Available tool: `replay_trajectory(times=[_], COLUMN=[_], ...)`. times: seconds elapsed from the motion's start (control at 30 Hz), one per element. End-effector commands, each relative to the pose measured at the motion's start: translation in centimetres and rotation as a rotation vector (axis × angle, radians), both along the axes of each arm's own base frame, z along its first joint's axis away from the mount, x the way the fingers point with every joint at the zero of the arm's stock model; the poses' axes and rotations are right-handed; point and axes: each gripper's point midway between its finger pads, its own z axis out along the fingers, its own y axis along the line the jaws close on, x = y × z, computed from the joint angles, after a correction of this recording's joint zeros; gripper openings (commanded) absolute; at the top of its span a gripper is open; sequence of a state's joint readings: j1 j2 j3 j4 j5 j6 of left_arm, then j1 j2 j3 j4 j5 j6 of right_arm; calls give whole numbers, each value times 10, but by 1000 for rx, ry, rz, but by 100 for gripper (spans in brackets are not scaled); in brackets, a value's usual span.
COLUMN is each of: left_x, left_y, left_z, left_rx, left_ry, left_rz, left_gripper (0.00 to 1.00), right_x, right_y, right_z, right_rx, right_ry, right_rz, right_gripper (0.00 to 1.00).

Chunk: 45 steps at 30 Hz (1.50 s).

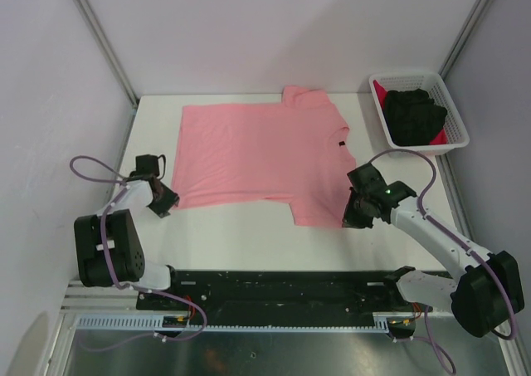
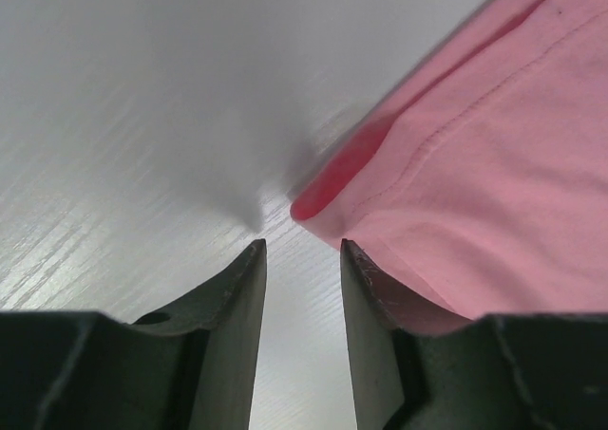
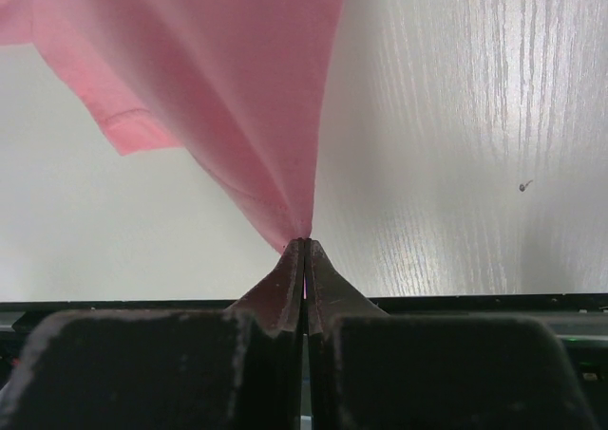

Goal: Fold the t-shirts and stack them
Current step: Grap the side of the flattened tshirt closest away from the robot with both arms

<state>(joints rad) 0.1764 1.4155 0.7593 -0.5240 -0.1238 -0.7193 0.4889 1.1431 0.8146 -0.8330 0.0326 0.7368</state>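
Tightly within right end effector (image 3: 304,245): t-shirt (image 3: 218,88)

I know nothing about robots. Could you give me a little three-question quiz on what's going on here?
1. True or false: the pink shirt lies in the basket.
2. Which one pinches the pink shirt? A: left gripper. B: right gripper.
3. What colour is the crumpled shirt on top in the basket?
Key: 1 false; 2 B; 3 black.
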Motion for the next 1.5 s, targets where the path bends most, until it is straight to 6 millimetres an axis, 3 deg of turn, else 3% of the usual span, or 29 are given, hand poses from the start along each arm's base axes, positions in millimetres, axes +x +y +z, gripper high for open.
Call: replay_trajectory(times=[0.0, 0.17, 0.4, 0.8, 0.93, 1.1, 1.3, 1.47], left_x=[5, 13, 19, -1, 4, 33, 82, 111], left_y=[4, 7, 11, 6, 4, 1, -6, -7], left_z=[-9, -11, -1, 27, 35, 46, 48, 42], left_rx=[3, 10, 32, 32, 36, 45, 69, 68], left_ry=[-3, -2, -37, -94, -118, -128, -117, -107], left_rz=[35, 47, 48, 62, 47, 15, -27, -29], left_gripper=[41, 37, 3, 0, 0, 0, 0, 0], right_x=[-1, -2, -7, -30, -27, 15, 99, 160], right_y=[-3, -9, -23, -40, -37, -26, -11, 0], right_z=[2, 5, 9, 21, 24, 32, 42, 44], right_rx=[-9, -21, -36, -48, -31, -39, -118, -165], right_ry=[-11, -19, -14, -16, -43, -116, -197, -226], right_rz=[11, -4, -44, -73, -68, -64, -78, -80], right_gripper=[0, 0, 0, 0, 0, 0, 0, 0])
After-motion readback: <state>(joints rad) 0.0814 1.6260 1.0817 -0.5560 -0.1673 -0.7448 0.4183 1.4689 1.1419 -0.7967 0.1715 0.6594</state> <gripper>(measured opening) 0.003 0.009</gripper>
